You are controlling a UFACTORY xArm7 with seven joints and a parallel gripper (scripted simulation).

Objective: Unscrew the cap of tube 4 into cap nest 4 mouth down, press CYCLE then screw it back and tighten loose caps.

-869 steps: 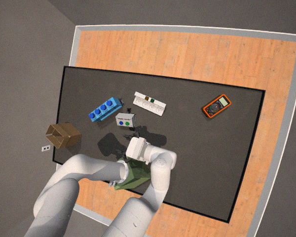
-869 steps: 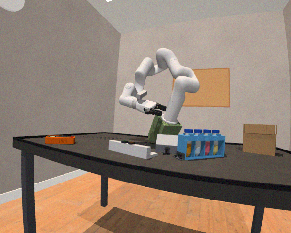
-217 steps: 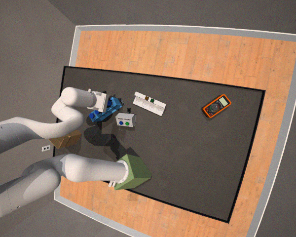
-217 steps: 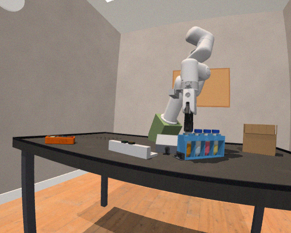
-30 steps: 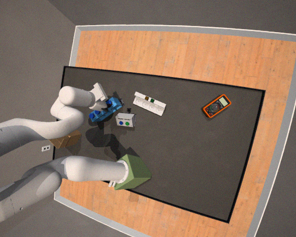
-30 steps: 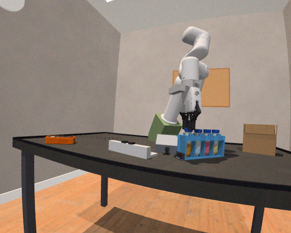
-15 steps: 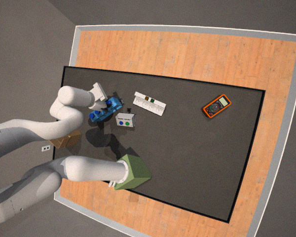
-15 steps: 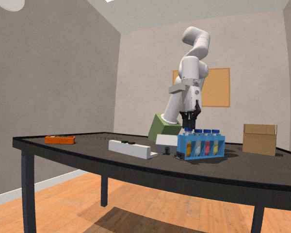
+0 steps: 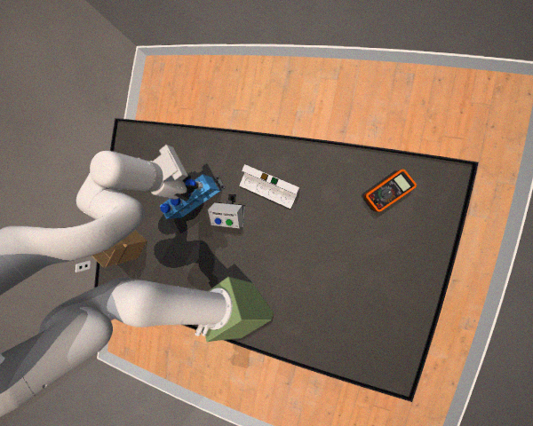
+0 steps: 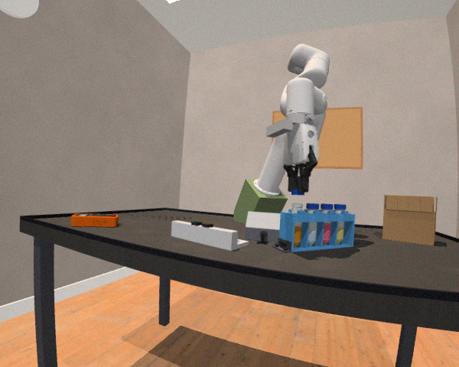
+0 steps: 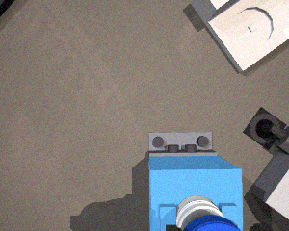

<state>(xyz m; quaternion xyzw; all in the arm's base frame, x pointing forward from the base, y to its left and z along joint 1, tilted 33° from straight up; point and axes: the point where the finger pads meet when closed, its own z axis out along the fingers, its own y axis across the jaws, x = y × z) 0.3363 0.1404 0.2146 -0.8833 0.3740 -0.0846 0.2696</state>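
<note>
With the bare tube standing at the rack's left end, straight below the jaws, the gripper hangs above it clamped on the blue cap; in the exterior view, the cap tray lies well leftward.

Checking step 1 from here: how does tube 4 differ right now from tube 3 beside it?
Tube 4 stands uncapped, its threaded neck bare; tube 3 wears its blue cap. Tube 4's cap is above it, in the gripper. Tube 4's liquid looks orange, tube 3's pale blue. Both stand upright in the blue station.
</note>
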